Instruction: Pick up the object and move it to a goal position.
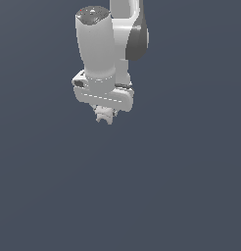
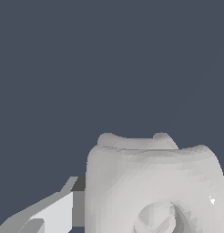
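Plain, even dark grey-blue fills both views; the gripper (image 1: pixel 104 113) hangs there, clenched on the object (image 1: pixel 105 117)

The arm (image 1: pixel 100 46) looks like smooth moulded plastic, pale grey-white with a soft satin sheen, and there's a darker grey panel (image 1: pixel 138 41) on its side, just as smooth but duller. The object (image 1: pixel 104 115) under the hand is off-white and lumpy, and up close (image 2: pixel 155 182) its skin reads matt and chalky, faintly mottled, with no gloss. One finger (image 2: pixel 54 211) shows flat, hard-edged faces, light grey and unshiny, all against an even, matt slate-blue backdrop (image 1: pixel 191 171).
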Controlling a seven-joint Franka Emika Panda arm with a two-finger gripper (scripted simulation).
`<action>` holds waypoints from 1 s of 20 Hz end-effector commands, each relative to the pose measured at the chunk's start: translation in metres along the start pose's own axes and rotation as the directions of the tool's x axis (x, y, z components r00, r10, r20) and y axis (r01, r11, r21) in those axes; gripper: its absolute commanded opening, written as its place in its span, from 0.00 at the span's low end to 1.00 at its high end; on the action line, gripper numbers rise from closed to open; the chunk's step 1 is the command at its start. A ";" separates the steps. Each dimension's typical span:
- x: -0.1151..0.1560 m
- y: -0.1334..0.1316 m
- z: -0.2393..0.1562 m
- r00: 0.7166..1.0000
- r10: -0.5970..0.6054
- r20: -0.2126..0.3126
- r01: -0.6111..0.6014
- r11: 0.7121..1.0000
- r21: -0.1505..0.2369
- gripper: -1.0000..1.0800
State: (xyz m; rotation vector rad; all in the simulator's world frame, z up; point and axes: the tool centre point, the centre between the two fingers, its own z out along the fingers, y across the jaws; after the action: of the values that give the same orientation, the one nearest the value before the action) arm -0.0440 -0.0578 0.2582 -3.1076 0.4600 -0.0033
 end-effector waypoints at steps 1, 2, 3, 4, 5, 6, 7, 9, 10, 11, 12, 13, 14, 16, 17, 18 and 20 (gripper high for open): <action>0.002 0.002 -0.027 1.000 0.000 0.001 0.000 1.000 0.000 0.00; 0.003 0.003 -0.038 1.000 0.000 0.001 0.000 1.000 0.000 0.00; 0.004 0.003 -0.048 1.000 0.000 0.001 0.000 1.000 -0.001 0.00; 0.005 0.004 -0.058 1.000 0.000 0.001 0.000 1.000 -0.001 0.00; 0.006 0.005 -0.068 1.000 0.000 0.001 0.000 1.000 -0.001 0.00; 0.008 0.006 -0.079 1.000 0.000 0.001 0.000 1.000 -0.001 0.00; 0.009 0.006 -0.089 1.000 0.000 0.001 0.000 1.000 -0.001 0.00; 0.011 0.007 -0.108 1.000 0.000 0.001 0.000 1.000 -0.001 0.00; 0.012 0.008 -0.117 1.000 0.000 0.001 0.000 1.000 -0.001 0.00; 0.013 0.009 -0.126 1.000 0.000 0.001 0.000 1.000 -0.001 0.00; 0.014 0.009 -0.133 1.000 0.000 0.001 0.000 1.000 -0.001 0.00; 0.015 0.009 -0.140 1.000 0.000 0.002 0.000 1.000 -0.001 0.00; 0.016 0.010 -0.147 1.000 0.000 0.002 0.000 1.000 -0.001 0.00; 0.018 0.010 -0.158 1.000 0.000 0.002 0.000 1.000 -0.001 0.00; 0.019 0.011 -0.163 1.000 0.000 0.002 0.000 1.000 -0.001 0.00; 0.020 0.011 -0.168 1.000 0.000 0.002 0.000 1.000 -0.001 0.00; 0.021 0.011 -0.175 1.000 0.000 0.002 0.000 1.000 -0.001 0.00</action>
State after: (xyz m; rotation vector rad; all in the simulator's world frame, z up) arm -0.0282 -0.0740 0.4271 -3.1078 0.4596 -0.0022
